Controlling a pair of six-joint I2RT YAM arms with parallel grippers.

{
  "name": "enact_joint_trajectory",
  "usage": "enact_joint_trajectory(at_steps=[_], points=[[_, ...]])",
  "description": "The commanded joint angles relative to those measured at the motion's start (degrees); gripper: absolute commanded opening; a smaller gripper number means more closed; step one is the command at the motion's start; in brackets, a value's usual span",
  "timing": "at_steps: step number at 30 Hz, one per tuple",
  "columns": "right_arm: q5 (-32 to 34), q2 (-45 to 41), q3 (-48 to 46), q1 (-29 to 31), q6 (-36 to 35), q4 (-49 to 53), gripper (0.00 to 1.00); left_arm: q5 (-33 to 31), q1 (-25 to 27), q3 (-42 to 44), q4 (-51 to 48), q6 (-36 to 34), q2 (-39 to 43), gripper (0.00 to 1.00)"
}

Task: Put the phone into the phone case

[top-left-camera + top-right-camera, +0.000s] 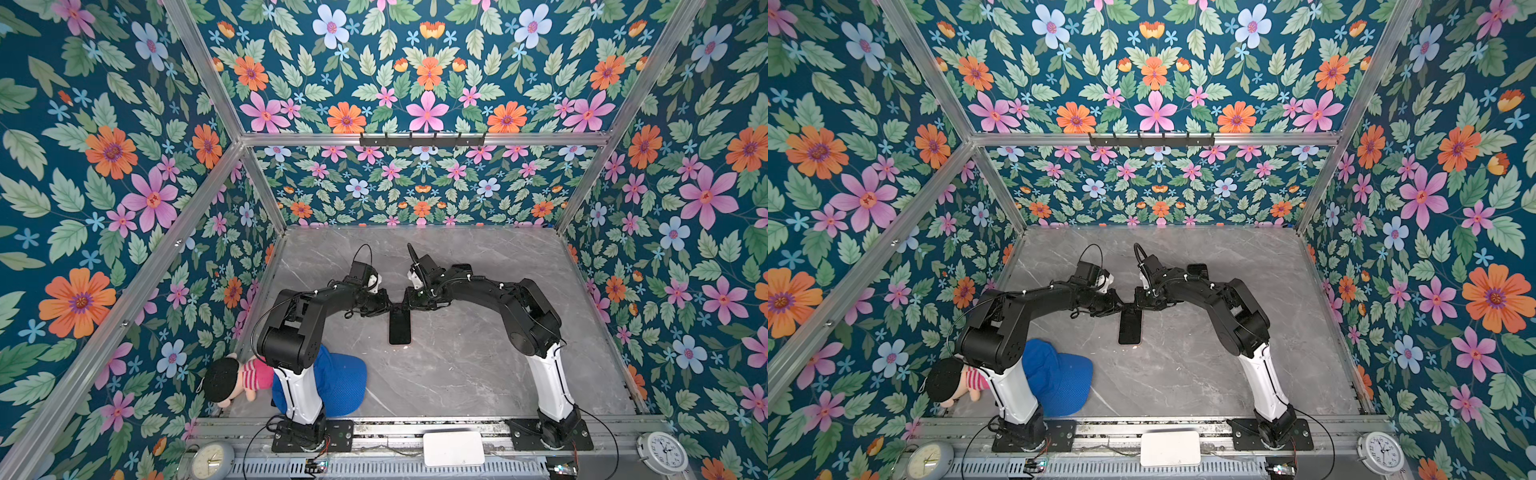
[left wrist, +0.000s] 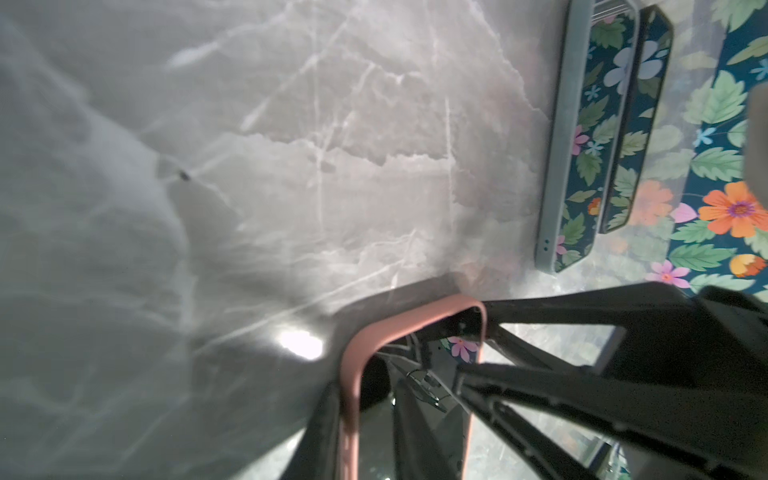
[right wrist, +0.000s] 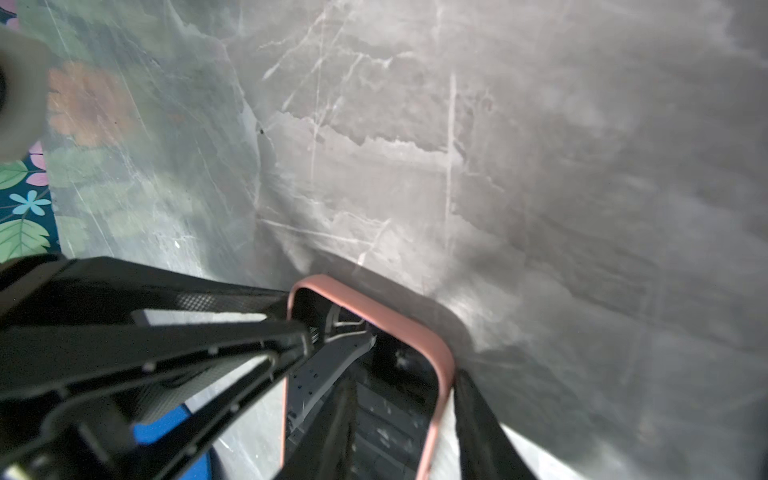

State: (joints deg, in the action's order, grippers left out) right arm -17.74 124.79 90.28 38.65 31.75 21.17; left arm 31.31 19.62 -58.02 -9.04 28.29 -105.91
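The black flat phone [image 1: 400,328] lies screen up at the centre of the grey marble table [image 1: 478,365], w/ the rim of the pink round-cornered phone case [image 2: 349,374] around its far end. The left gripper [image 1: 390,309] & right gripper [image 1: 408,304] meet at that end. Each straddles 1 long-side rim, jaws narrowly apart, not clamped.

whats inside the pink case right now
A phone, dark glossy screen up, fills the pink case. The left gripper and right gripper partly cover its far end, so full seating there cannot be seen.
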Motion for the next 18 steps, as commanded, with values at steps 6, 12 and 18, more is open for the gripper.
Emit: enact_joint_trajectory(at_steps=[6,12,18], points=[[-0.6,0.5,-0.1,0.1,0.1,0.8,0.28,-0.5,0.4,0.7,-1.2,0.2,0.1,0.11],[-0.3,0.1,-0.5,0.1,0.2,0.8,0.23,-0.8,0.5,1.2,-1.1,0.4,0.9,0.10],[0.8,-0.7,-1.0,0.1,0.4,1.0,0.20,-1.3,0.6,1.4,-1.5,0.6,1.7,0.10]])
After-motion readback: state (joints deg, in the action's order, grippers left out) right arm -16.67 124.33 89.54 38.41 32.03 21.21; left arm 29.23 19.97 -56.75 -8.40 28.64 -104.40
